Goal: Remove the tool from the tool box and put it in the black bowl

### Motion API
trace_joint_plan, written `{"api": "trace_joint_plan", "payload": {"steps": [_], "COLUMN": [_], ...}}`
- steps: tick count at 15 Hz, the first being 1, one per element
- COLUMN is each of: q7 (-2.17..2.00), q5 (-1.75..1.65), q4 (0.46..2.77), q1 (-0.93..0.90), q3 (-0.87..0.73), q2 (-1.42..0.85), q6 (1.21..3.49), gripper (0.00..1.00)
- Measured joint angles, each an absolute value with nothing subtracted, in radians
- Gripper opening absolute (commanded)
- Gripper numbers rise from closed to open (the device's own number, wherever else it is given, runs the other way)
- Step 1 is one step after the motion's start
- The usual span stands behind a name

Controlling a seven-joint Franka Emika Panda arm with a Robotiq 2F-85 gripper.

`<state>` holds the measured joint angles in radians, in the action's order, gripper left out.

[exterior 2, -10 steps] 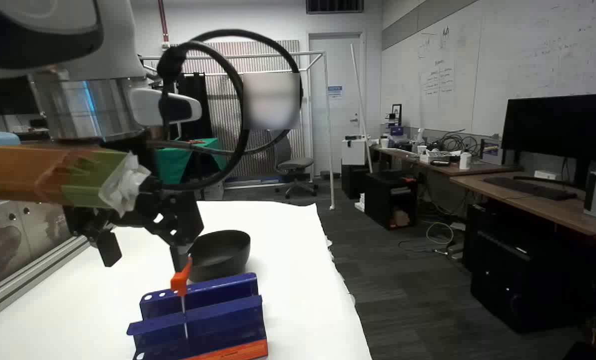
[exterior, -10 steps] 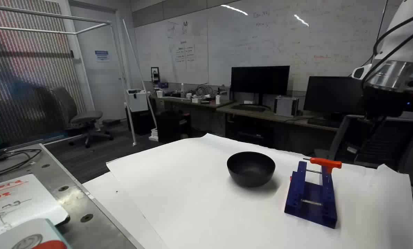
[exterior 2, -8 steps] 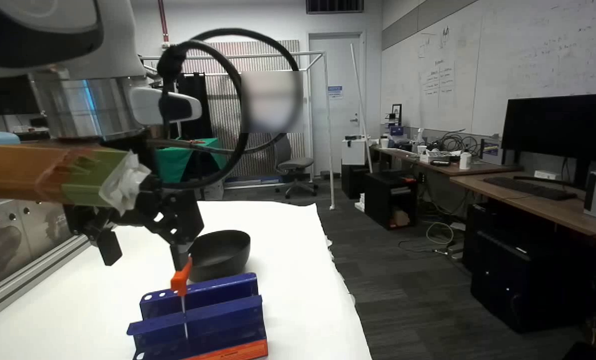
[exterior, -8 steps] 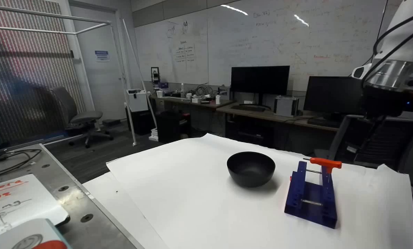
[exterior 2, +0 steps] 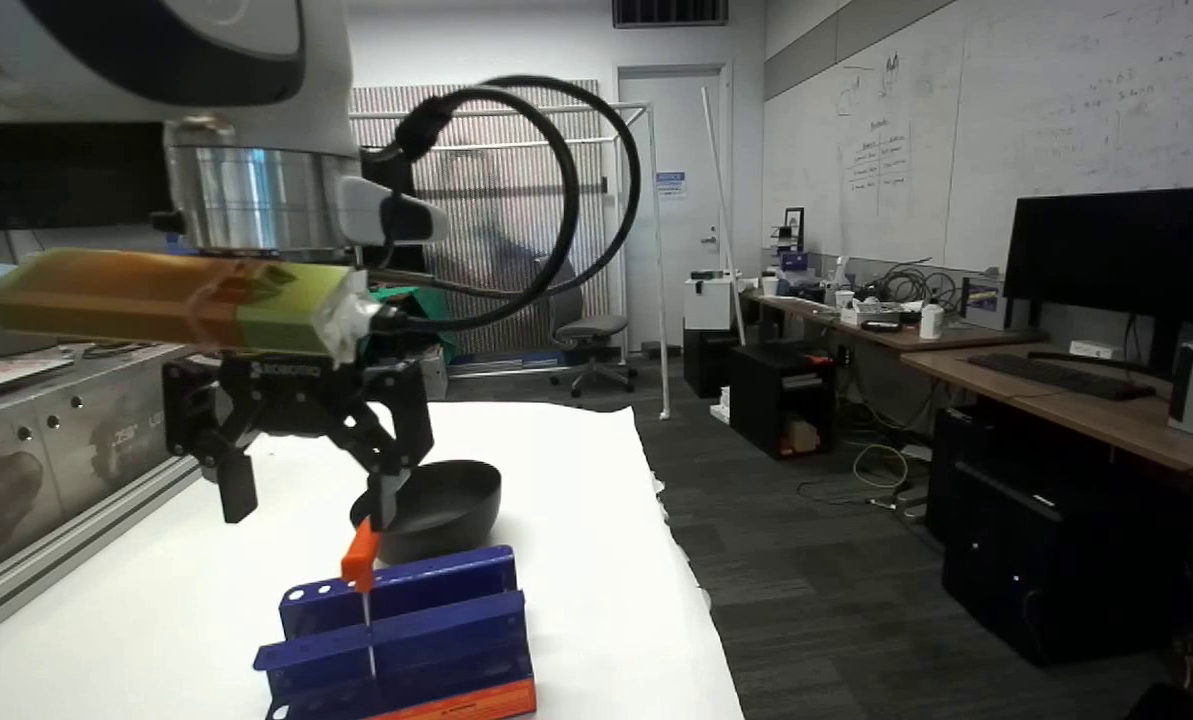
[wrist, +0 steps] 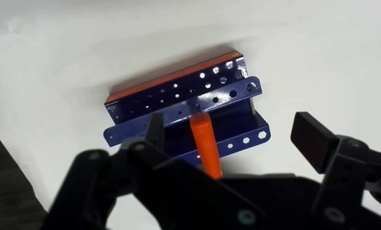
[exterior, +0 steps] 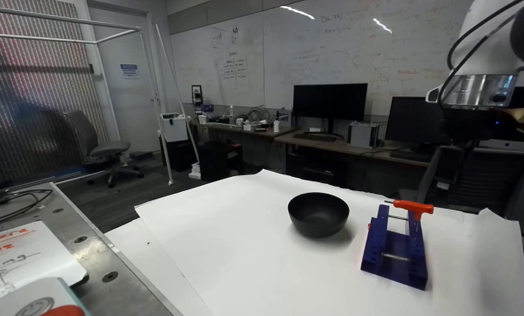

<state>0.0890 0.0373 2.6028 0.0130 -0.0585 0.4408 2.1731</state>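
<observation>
Nearby, black bowl (exterior: 318, 215) beside tool box (exterior: 395, 243), monitor (exterior: 330, 101) beyond

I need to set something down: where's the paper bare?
Widest patch: white paper between the metal surface and black bowl; another past the tool box, away from the bowl. Crowded: between bowl and box, and near the tool, where the open gripper hangs.
</observation>
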Motion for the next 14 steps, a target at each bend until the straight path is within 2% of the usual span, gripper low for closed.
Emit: {"api": "trace_joint_plan", "payload": {"steps": [9, 10, 12, 14], "q7": [0.26, 0.265, 0.274, 0.28], "q5": [0.104, 0.104, 0.104, 0.104], "q4": [2.408, 2.403, 2.395, 2.391], "q1": [0.016, 0.017, 0.02, 0.024], "q3": [-0.116, -0.116, -0.116, -0.116], "q2": [0.168, 0.153, 0.129, 0.113], "q6": [2.123, 2.128, 2.139, 2.147], "gripper": [1.0, 0.79, 0.68, 0.5]}}
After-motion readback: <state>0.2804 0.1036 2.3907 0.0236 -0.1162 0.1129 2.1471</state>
